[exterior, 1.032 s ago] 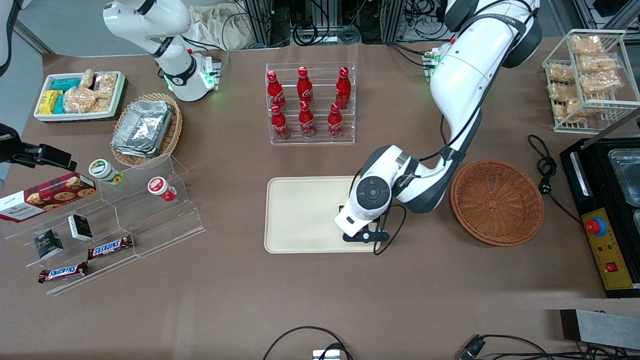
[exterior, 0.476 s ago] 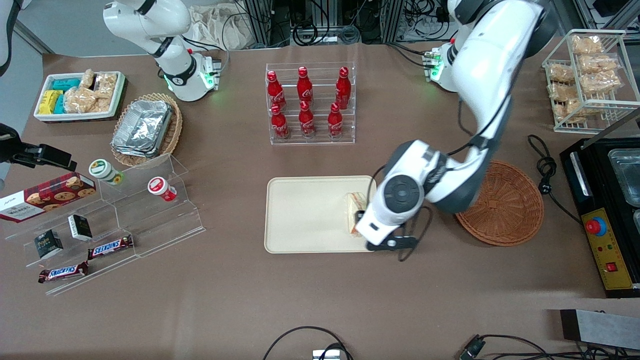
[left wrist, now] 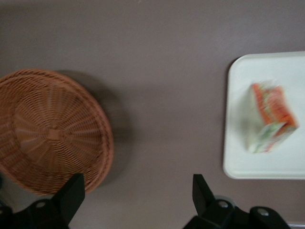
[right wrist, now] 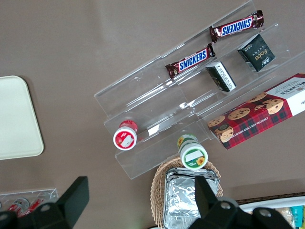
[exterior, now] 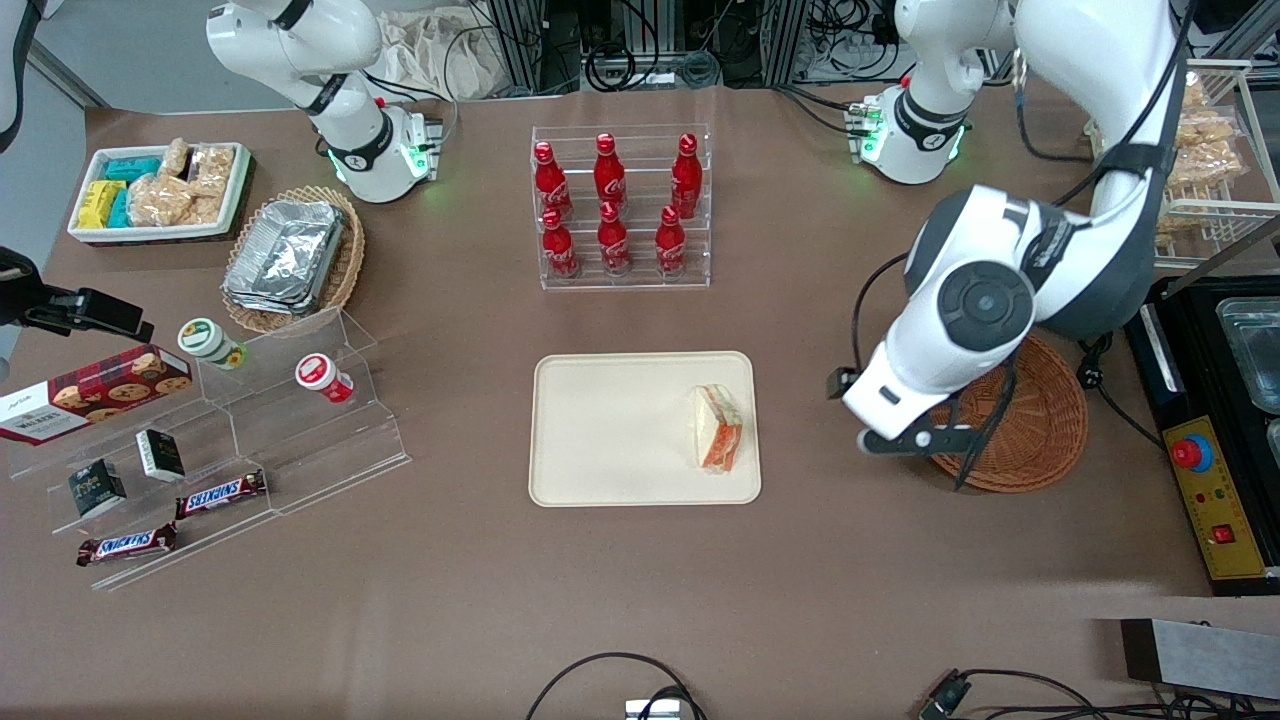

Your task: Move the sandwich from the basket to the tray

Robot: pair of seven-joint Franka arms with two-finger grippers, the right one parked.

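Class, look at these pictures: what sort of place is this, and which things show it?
Probably a lab mock-up of a snack shop: Coca-Cola bottles in a clear rack, Snickers bars on acrylic steps, a sandwich on a tray; the open tool hovers between basket and tray.

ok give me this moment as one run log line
sandwich: on tray | basket: empty | gripper: open, above table between basket and tray

The glossy white left arm (exterior: 985,300) has dark grey joint bands, a round grey cap, black cables and black jaws.
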